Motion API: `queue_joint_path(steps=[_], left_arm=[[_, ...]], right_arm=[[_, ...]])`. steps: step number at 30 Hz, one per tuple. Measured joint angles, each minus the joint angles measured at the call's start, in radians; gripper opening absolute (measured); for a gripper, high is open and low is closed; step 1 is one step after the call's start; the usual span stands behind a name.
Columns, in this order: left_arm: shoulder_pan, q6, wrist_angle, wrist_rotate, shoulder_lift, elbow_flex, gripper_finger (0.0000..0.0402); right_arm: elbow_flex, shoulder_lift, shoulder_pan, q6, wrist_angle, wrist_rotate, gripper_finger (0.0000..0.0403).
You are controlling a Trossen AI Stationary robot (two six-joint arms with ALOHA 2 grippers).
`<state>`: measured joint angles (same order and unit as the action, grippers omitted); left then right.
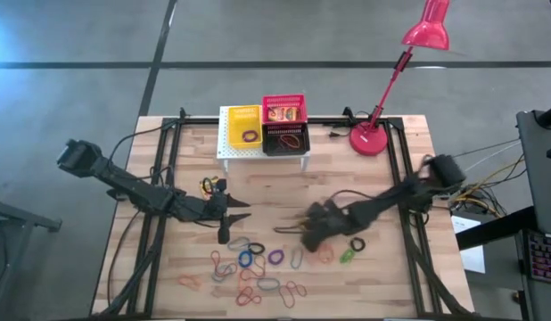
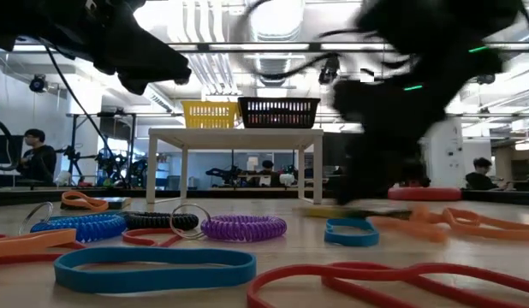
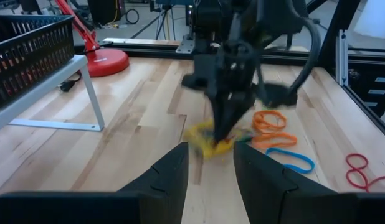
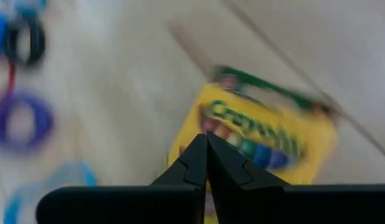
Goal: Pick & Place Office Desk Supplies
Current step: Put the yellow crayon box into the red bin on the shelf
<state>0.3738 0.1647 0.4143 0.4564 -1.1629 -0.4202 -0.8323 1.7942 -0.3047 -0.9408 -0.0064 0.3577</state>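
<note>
Crayon box (image 4: 267, 140), yellow-green, held low at table centre just at five o'clock of the white stand (image 1: 262, 153); right claw (image 1: 304, 239) moving fast with fingers together, pinching the box; left claw (image 1: 242, 211) waiting, fingers apart.

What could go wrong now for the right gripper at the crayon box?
1. The right gripper is shut with its tips at the edge of the crayon box; it pinches the box only there, so the box may slip.
2. The left gripper is open and points at the same box; the two arms are close and could collide.
3. Orange loops lie beside the box and could be dragged.
</note>
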Motion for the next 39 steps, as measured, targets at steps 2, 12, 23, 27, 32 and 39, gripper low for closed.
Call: queue_joint_path(steps=[2, 12, 23, 27, 32, 39], left_arm=[[-0.001, 0.000, 0.001, 0.000, 0.000, 0.000, 0.0131], [-0.002, 0.061, -0.022, -0.007, 0.000, 0.000, 0.0131], [-0.040, 0.208, -0.079, -0.184, -0.121, -0.007, 0.0064], [-0.087, 0.211, -0.078, -0.267, -0.206, -0.029, 0.0011], [-0.148, 0.208, -0.075, -0.371, -0.302, -0.071, 0.0006], [-0.220, 0.207, -0.078, -0.405, -0.419, -0.117, 0.0004]], right_arm=[[-0.086, 0.090, 0.037, 0.051, 0.041, 0.012, 0.0008], [-0.394, 0.206, 0.088, 0.369, -0.162, 0.050, 0.0008], [-0.225, -0.050, 0.083, 0.279, -0.311, 0.069, 0.0009], [-0.096, -0.120, 0.098, 0.242, -0.235, -0.006, 0.0025], [0.056, -0.153, 0.151, 0.262, 0.089, -0.183, 0.0082], [0.128, -0.079, 0.234, 0.281, 0.276, -0.279, 0.0166]])
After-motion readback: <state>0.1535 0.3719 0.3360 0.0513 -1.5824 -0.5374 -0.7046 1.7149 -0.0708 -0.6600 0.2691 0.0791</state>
